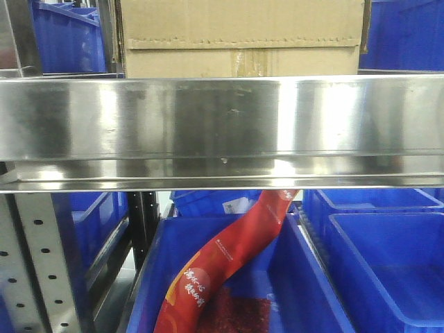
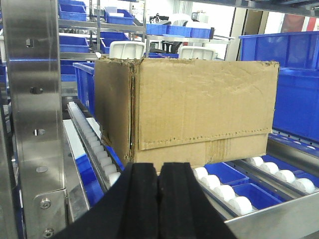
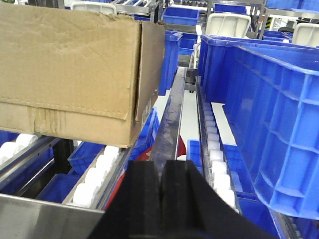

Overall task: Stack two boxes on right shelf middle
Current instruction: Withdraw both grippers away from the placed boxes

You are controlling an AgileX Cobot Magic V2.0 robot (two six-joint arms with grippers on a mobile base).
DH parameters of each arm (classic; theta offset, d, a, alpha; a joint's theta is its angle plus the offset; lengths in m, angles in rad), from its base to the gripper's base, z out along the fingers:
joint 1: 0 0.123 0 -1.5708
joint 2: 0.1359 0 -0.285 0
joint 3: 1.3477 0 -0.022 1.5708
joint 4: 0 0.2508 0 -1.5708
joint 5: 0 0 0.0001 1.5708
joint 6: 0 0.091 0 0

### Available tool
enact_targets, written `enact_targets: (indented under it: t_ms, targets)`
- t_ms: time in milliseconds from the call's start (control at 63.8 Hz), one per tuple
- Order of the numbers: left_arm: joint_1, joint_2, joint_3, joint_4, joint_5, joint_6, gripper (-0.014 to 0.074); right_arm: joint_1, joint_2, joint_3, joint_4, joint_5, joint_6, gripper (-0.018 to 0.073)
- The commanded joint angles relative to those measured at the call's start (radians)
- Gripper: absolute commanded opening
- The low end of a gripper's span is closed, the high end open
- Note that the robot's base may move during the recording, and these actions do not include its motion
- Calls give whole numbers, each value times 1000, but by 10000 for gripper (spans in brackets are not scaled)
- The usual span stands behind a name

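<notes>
One brown cardboard box rests on the white rollers of the steel shelf, just behind its shiny front lip. In the left wrist view the box fills the middle, creased, with a jagged flap seam. My left gripper is shut, empty, its black fingers just short of the box's lower front edge. The right wrist view shows the box at the upper left. My right gripper is shut, empty, to the right of the box's corner, over a steel divider rail.
Blue plastic bins crowd the shelf lane to the right of the box, and more sit behind and below. A red packet leans in a lower bin. A perforated steel upright stands close on the left.
</notes>
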Motion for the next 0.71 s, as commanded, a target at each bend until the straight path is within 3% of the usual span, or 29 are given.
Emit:
enact_targets:
  t_ms: [0,125,188,329,533,689]
  targets:
    - [0,-6,1,4,-27,1,-111,-3,-5,2,-8,-26,-5,-155]
    - [6,-14,1,-27,-24,3,-111,-3,-5,2,-8,-26,-5,-155]
    - [43,-44,3,-37,21,25,-111,-3,-5,2,-8,-26,-5,-155]
    - [180,-168,65,-129,73,246,-111,-3,-5,2,-8,-26,-5,-155]
    - [329,-378,258,-207,73,252,-111,-3,-5,2,-8,-26,-5,-155]
    - [400,-467,413,-236,34,252,-111,-3,-5,2,-8,-26,-5,-155]
